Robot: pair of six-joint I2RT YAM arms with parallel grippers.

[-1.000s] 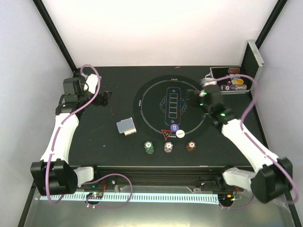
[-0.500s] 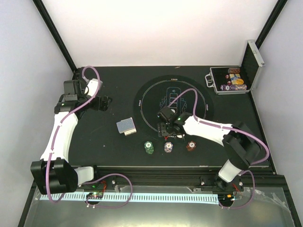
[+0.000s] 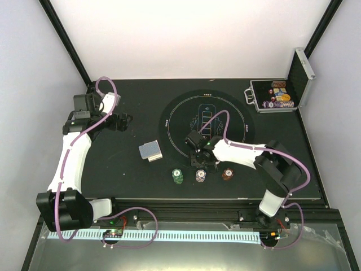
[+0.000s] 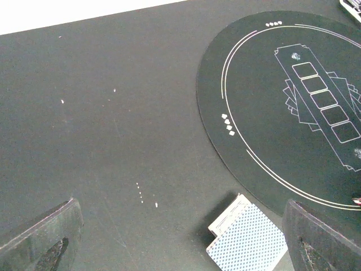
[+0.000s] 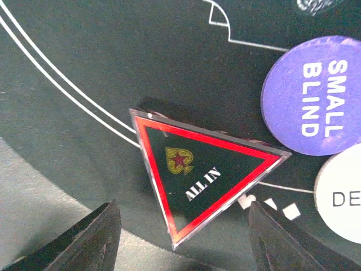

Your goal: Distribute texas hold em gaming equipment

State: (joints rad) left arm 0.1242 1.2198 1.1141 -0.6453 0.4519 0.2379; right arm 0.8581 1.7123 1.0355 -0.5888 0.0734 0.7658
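Right arm point(image 3: 240, 151) has swung off the silver-edged case point(image 3: 272, 96) at far right and dropped onto the near rim of the round black felt mat point(image 3: 175, 121). In the last half second it only settles a touch lower and nearer.

Right jaws are apart, straddling the red-bordered "ALL IN" triangle point(image 5: 197, 172), with no contact visible. The triangle lies flat on the mat's white ring line, just beside the purple "SMALL BLIND" disc point(image 5: 313, 93) and near the white disc point(image 5: 341, 192).

Read: this is lined up for a pick of the triangle, and the close is not done yet.

Left arm point(image 3: 70, 155) barely moves and is parked far left. Left jaws are apart, holding nothing.

The grey-blue-backed card deck point(image 4: 246, 240) sits on the desk point(image 3: 130, 169) just off the mat's left edge. Green point(image 3: 178, 176), purple point(image 3: 201, 175) and brown point(image 3: 228, 174) chip stacks sit in a row in front of the mat, untouched.

The desk is matte black with a few pale specks. White walls and black frame posts surround it.
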